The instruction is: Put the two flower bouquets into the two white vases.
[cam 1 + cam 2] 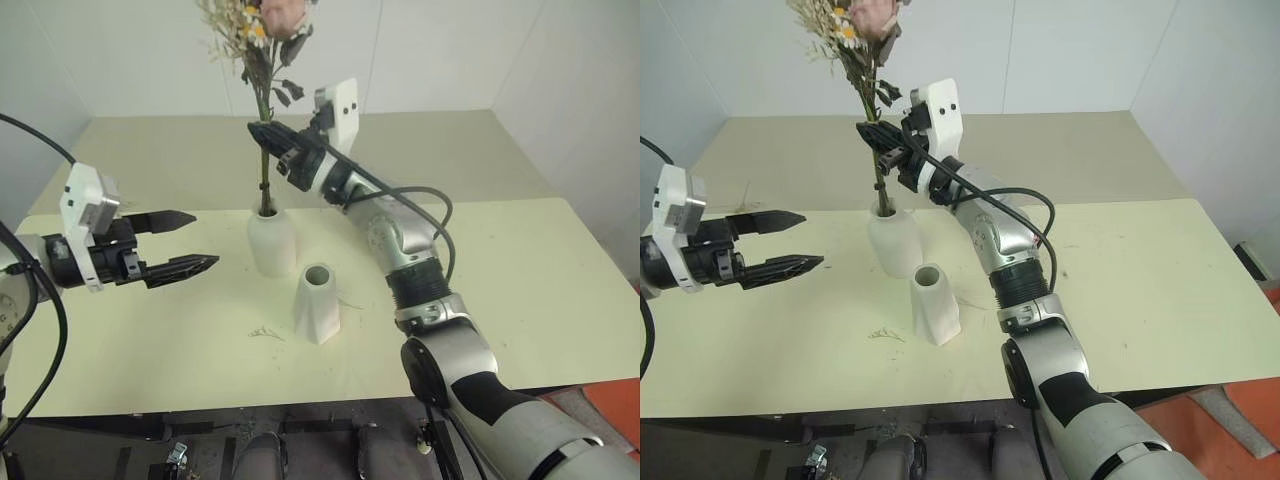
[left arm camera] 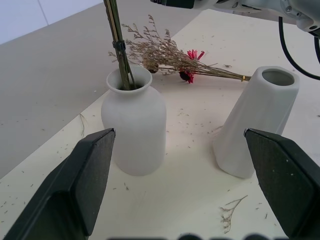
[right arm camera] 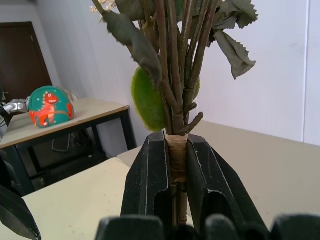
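One pink-rose bouquet is sitting stems-down in the rounded white ceramic vase, the right gripper clamping its stems upright, while the left gripper is waiting, jaws apart.

Bare lab room: white walls, plain table.

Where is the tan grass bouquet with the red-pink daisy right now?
In the left wrist view, the tan grass bouquet lies flat on the table, behind the rounded vase and the faceted vase, untouched by either tool.
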### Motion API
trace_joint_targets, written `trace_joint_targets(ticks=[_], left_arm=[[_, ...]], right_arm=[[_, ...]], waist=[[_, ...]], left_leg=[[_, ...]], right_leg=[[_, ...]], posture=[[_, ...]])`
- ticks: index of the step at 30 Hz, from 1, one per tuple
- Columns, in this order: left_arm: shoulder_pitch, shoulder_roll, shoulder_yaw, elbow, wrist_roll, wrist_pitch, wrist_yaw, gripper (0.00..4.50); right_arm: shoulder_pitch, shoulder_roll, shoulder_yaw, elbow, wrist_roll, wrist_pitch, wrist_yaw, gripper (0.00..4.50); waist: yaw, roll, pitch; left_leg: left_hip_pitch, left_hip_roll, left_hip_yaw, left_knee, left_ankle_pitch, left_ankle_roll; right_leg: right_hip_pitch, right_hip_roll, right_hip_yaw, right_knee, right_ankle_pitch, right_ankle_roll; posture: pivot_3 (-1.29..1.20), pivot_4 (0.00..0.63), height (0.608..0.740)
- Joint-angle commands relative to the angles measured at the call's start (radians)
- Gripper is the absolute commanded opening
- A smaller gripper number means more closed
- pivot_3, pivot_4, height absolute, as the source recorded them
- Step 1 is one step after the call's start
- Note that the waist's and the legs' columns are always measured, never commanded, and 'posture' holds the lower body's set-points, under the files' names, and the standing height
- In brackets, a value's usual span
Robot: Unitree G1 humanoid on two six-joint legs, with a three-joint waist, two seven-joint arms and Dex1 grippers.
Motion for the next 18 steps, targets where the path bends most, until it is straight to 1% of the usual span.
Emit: trace_joint_targets(ticks=[1, 7, 18], left_arm=[[-0.004, 0.020, 0.032, -0.019, -0.006, -0.014, -0.005, 4.50], [-0.011, 0.018, 0.028, -0.014, -0.008, -0.014, -0.006, 4.50], [-0.014, 0.010, 0.052, -0.006, -0.005, -0.016, 0.033, 4.50]], right_arm=[[0.000, 0.001, 0.009, -0.012, -0.016, -0.045, 0.016, 0.21], [0.058, 0.001, 0.058, -0.049, -0.061, -0.066, 0.036, 0.21], [0.080, -0.005, 0.068, -0.069, -0.075, -0.063, 0.043, 0.21]], waist=[[-0.001, 0.000, 0.000], [-0.005, 0.000, 0.000], [-0.015, 0.000, 0.000]], left_leg=[[0.000, 0.000, 0.000, 0.000, 0.000, 0.000], [0.000, 0.000, 0.000, 0.000, 0.000, 0.000], [0.000, 0.000, -0.002, 0.000, 0.000, 0.000]], right_leg=[[0.000, 0.000, 0.000, 0.000, 0.000, 0.000], [0.000, 0.000, 0.000, 0.000, 0.000, 0.000], [0.000, 0.000, 0.000, 0.000, 0.000, 0.000]], posture=[[0.00, 0.150, 0.740], [0.00, 0.150, 0.740], [0.00, 0.150, 0.740]])
